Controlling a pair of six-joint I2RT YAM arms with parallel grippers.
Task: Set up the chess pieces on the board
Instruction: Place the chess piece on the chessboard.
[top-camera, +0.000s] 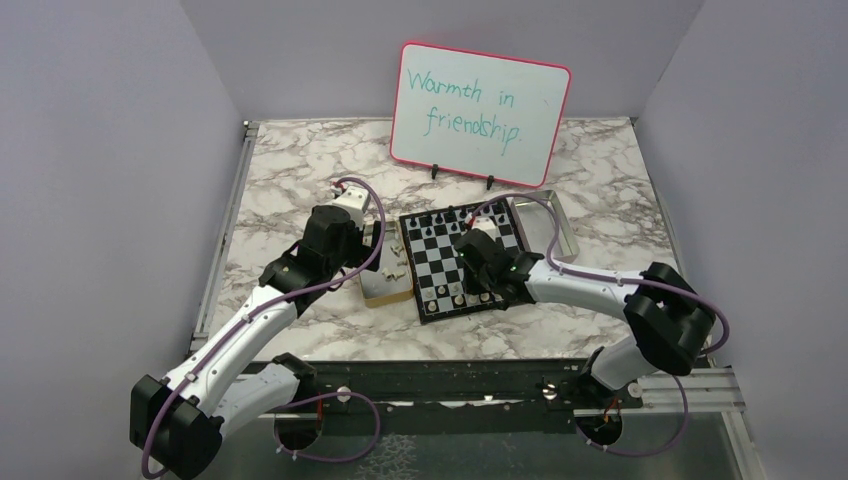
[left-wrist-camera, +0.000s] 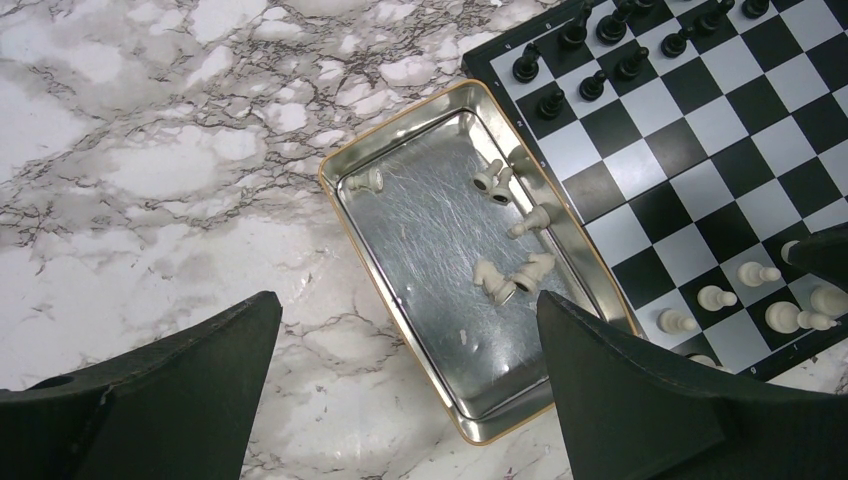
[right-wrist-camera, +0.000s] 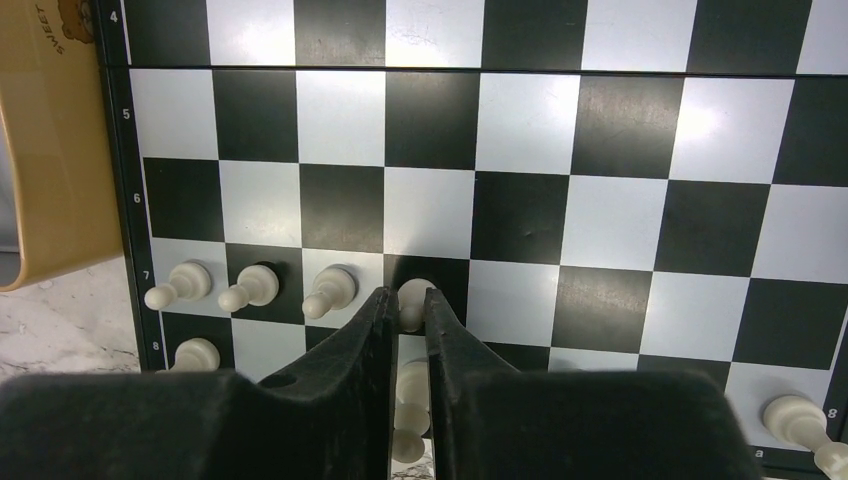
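Your right fingers (right-wrist-camera: 362, 335) sit almost together around a cream pawn (right-wrist-camera: 414, 298) on the board (right-wrist-camera: 620, 220), in the second-nearest row, fourth square from the left. I cannot tell whether they grip it or have let go. Pull away crooked and the pawn topples into its neighbour (right-wrist-camera: 330, 288) (very close). It stands upright, long axis vertical. Your left fingers (left-wrist-camera: 640, 380), spread wide and empty, hover over the tin (left-wrist-camera: 420, 250).

Whiteboard (top-camera: 480, 112): "Warmth in friendship"; board (right-wrist-camera: 116, 150) edge 4–8; box (right-wrist-camera: 50, 150) perhaps "SWEET".

Bright overhead light — glare on the board (right-wrist-camera: 700, 125)
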